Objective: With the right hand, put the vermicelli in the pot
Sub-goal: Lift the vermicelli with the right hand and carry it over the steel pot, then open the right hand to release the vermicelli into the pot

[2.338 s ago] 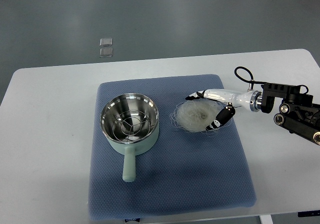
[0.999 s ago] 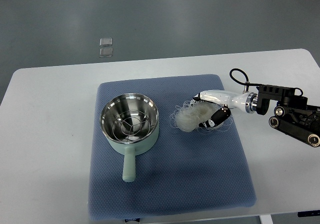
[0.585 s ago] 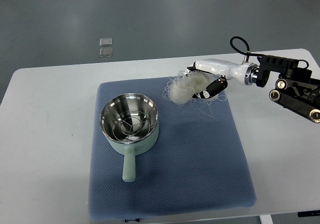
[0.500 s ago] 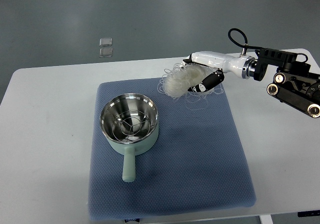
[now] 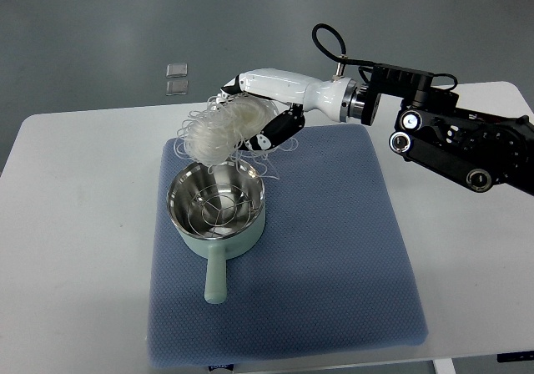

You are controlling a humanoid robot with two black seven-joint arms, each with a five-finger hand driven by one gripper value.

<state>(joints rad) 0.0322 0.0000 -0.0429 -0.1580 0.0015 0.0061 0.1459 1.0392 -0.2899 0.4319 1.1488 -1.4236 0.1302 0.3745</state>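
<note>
Pot [image 5: 217, 207]: mint-green body, polished steel interior, one straight green handle [image 5: 215, 277] pointing toward the camera's near edge. It sits on the left half of a blue textured mat [image 5: 334, 257], which lies on a white table [image 5: 75, 224]. Inside the pot there is a wire rack of concentric rings and spokes [image 5: 215, 209] resting on the bottom; no noodles lie on the bottom. A few thin strands hang down over the pot's far rim.

Vermicelli [image 5: 215, 132]: a pale, translucent tangled bundle, held in the air above the pot's far rim, shifted slightly toward the far-left of the pot. Loose loops fan out to the left of the bundle and trail toward the rim. Cannot tell whether the hanging strands touch the steel.

Right hand [image 5: 260, 117]: white shell with black finger segments, reaching in from the right of the pot on a black arm [image 5: 450, 136] with a looped cable at the wrist. Fingers are curled around the right end of the vermicelli bundle, clamped on it; the thumb side sits below the bundle, the white back of the hand above it. The hand is clear of the pot, not touching rim or handle.

Beyond the table, on the grey floor past the pot's far side, two small clear square pieces [image 5: 176, 79] lie one behind the other.
</note>
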